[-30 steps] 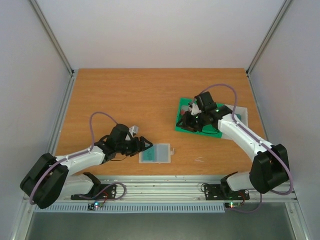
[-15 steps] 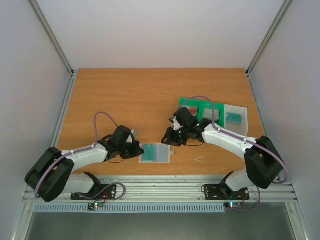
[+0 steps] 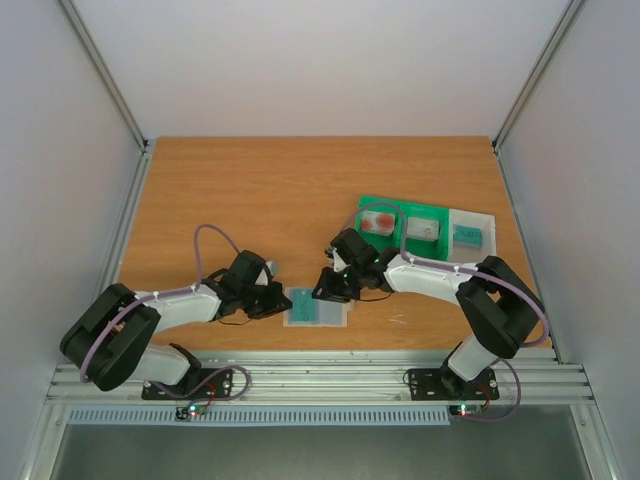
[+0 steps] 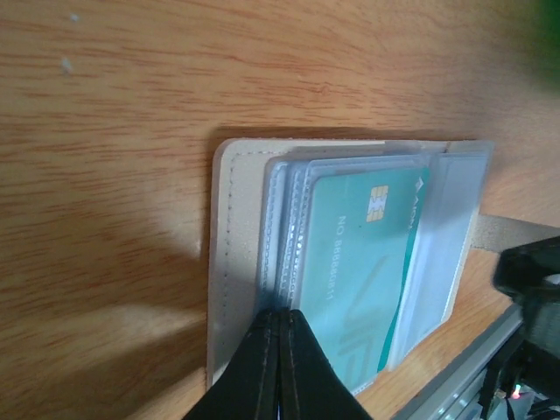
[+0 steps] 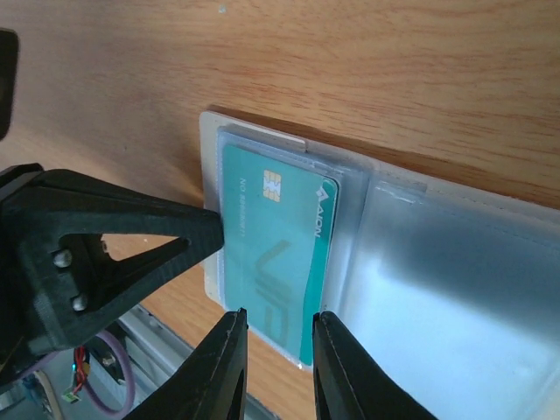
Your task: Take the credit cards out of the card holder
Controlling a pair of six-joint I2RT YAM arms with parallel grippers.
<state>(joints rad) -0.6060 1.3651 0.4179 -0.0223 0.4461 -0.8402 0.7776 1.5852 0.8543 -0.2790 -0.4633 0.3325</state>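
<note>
The card holder (image 3: pixel 316 307) lies flat on the wooden table (image 3: pixel 250 190), low in the middle of the overhead view. It is a translucent pale sleeve with two pockets side by side and a stitched cream border. A teal card (image 4: pixel 367 262) with a gold chip sits in one pocket; the other pocket shines blue-grey.

My left gripper (image 4: pixel 278 317) is pressed together, its tips on the holder's stitched edge. My right gripper (image 5: pixel 280 317) has its fingers somewhat apart, one on each side of the teal card's end — whether they touch it I cannot tell.

Only the overhead view takes in the whole green tray (image 3: pixel 398 205), right of centre, holding a white-and-red card (image 3: pixel 378 222) and a greyish card (image 3: pixel 424 228) — and the clear box (image 3: pixel 484 218) beside it, holding a second teal card (image 3: pixel 468 235).
</note>
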